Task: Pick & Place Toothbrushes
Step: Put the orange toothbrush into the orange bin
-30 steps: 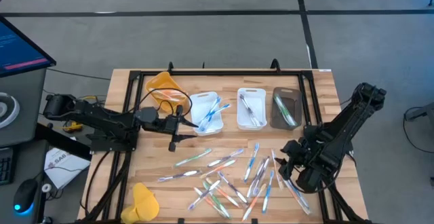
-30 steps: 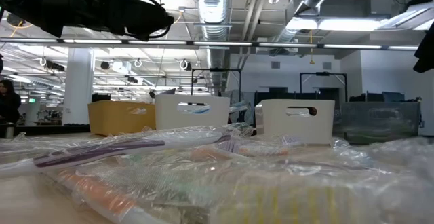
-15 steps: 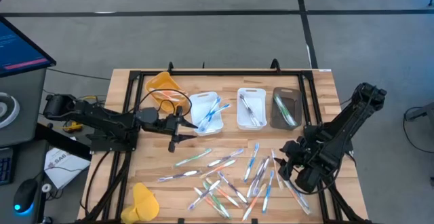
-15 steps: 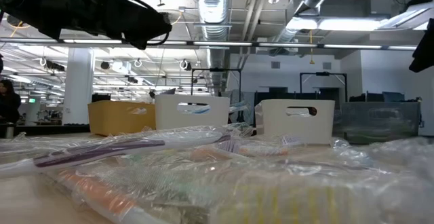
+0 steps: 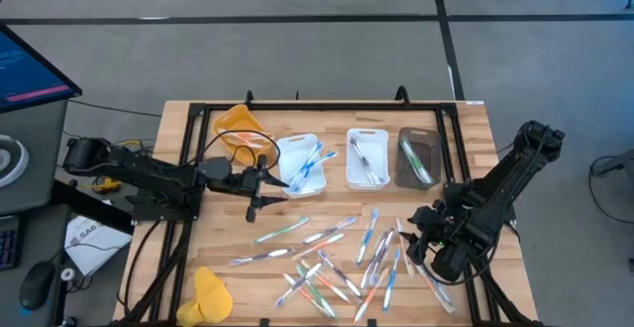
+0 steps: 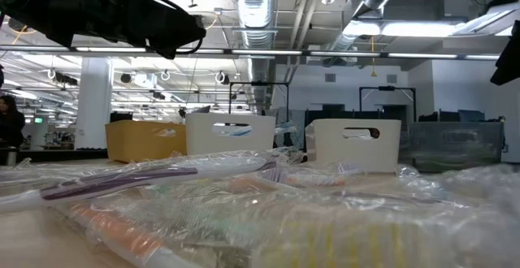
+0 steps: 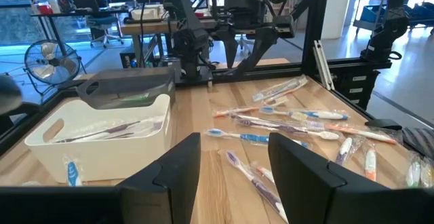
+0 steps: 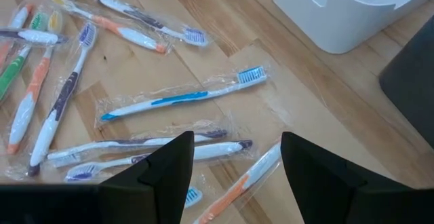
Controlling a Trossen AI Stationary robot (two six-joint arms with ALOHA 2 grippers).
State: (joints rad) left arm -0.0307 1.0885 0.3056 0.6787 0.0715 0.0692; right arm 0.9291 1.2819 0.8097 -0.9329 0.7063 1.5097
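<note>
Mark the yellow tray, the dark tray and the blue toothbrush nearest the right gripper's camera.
yellow tray (image 5: 240,127), high view, on its bare floor.
dark tray (image 5: 427,137), high view, on its bare inner floor.
blue toothbrush (image 8: 178,98), right wrist view, on the middle of its handle.

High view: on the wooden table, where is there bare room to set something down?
Bare wood lies between the left claw and the yellow object at the front left, and behind the trays near the yellow tray. The front centre and right are crowded with loose toothbrushes, under the right claw.
</note>
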